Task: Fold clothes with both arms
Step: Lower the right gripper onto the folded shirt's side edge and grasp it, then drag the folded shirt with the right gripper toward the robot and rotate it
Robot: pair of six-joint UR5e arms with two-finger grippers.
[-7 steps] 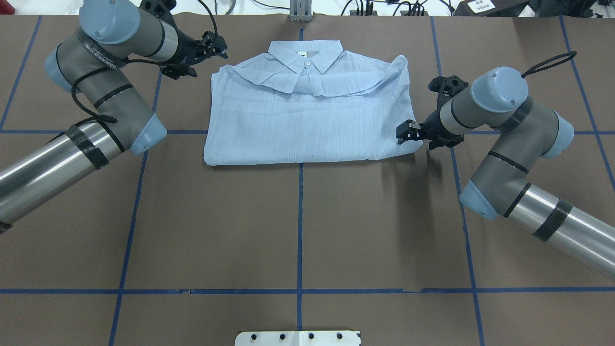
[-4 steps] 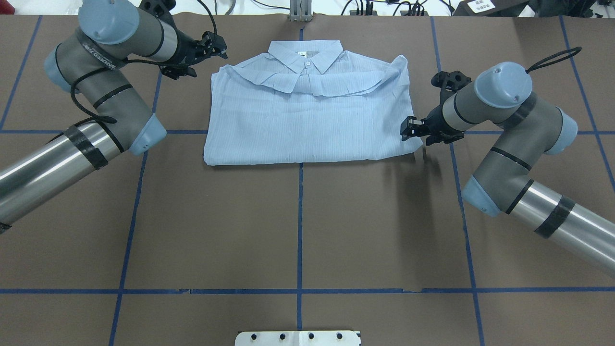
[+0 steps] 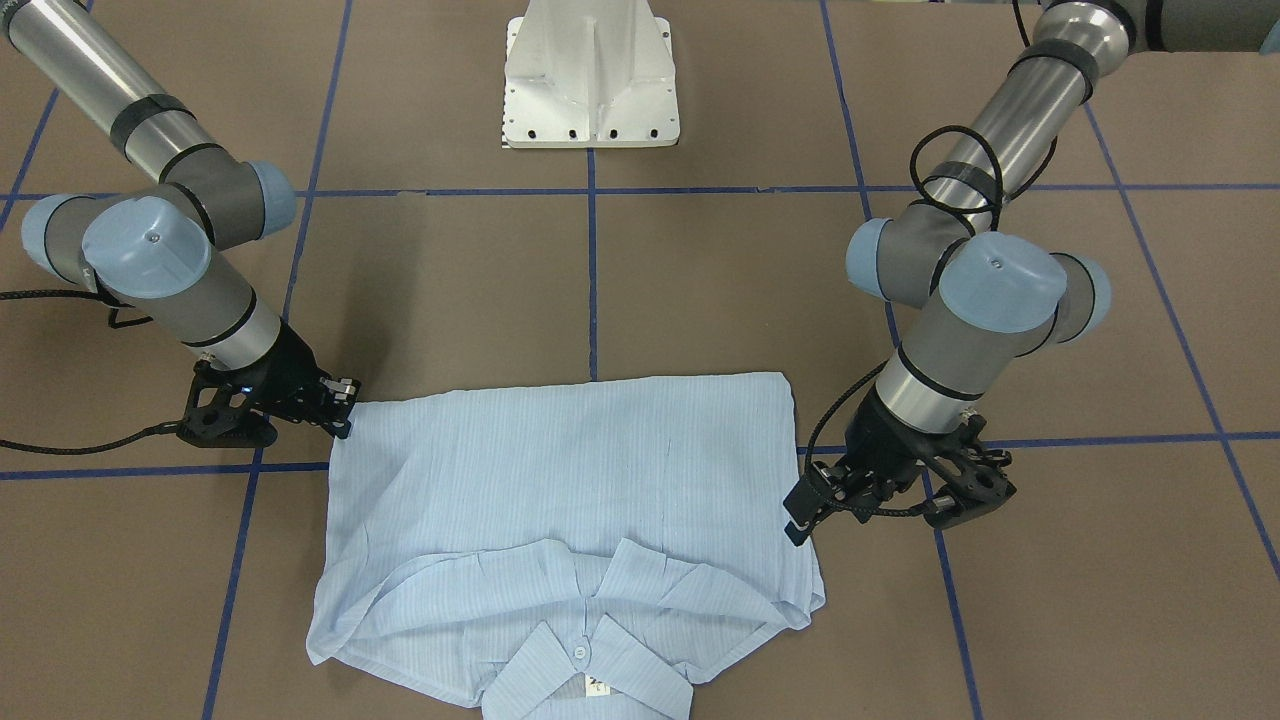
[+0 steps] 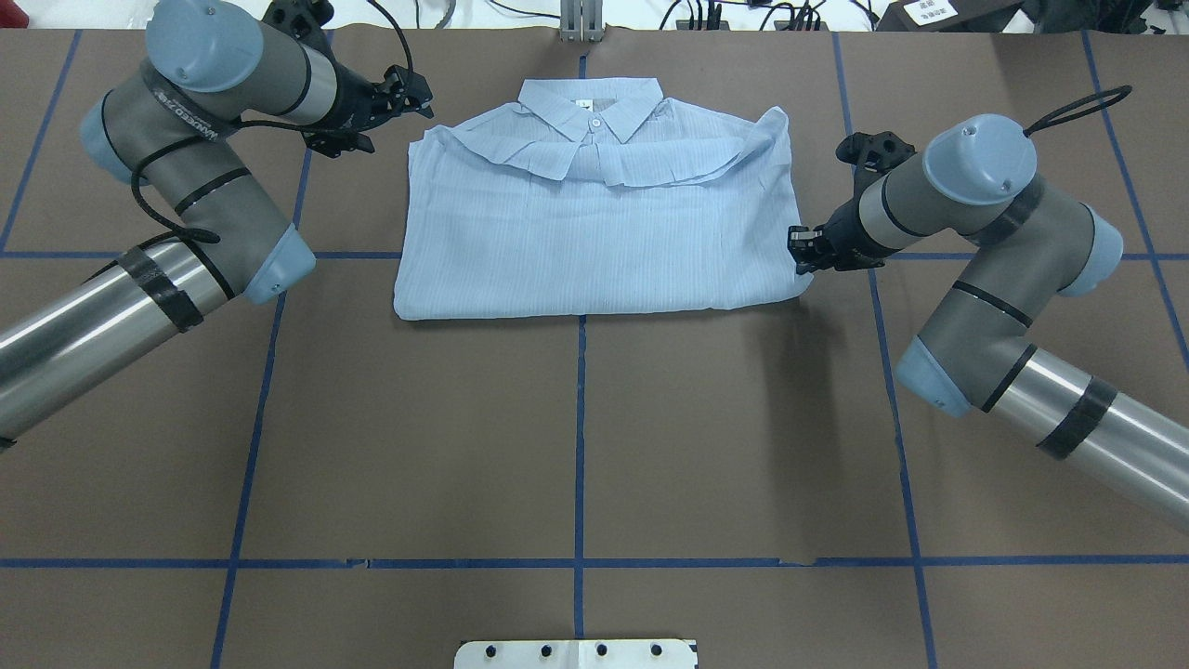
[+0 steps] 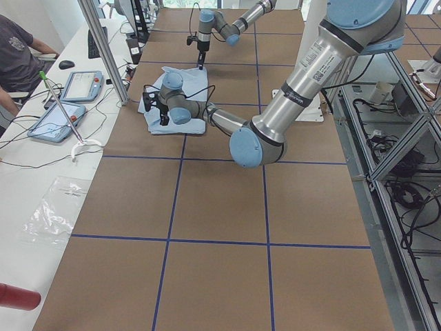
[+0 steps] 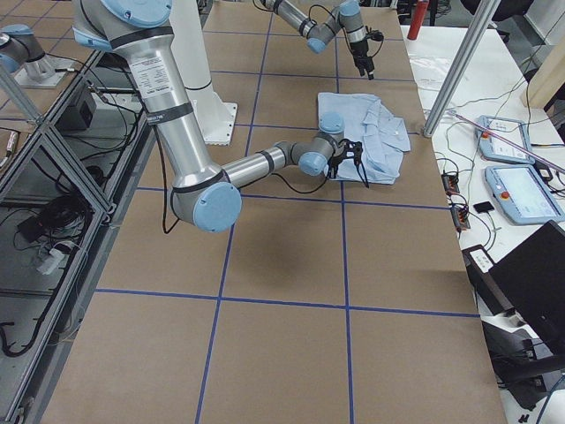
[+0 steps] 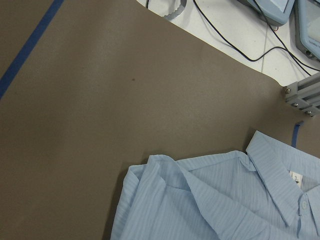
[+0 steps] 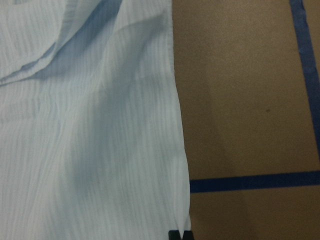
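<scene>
Blue tape lines [image 4: 581, 437] cross the brown table [image 4: 418, 446].

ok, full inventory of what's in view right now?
shirt: 1, light blue, folded flat at the table's far middle, collar away from the robot.
table: 1, brown, with a blue tape grid.
pedestal base: 1, white, at the robot's edge of the table.
pendants: 2, grey-blue, on the white side bench past the shirt.
person: 1, dark top, at that bench.
cylinder: 1, red, on the bench's end.
left arm: 1, grey with light blue caps.
left gripper: 1, black, beside the shirt's shoulder corner, apart from it; open.
right arm: 1, same colours.
right gripper: 1, black, at the shirt's side edge; nearly shut, closing on it.
</scene>
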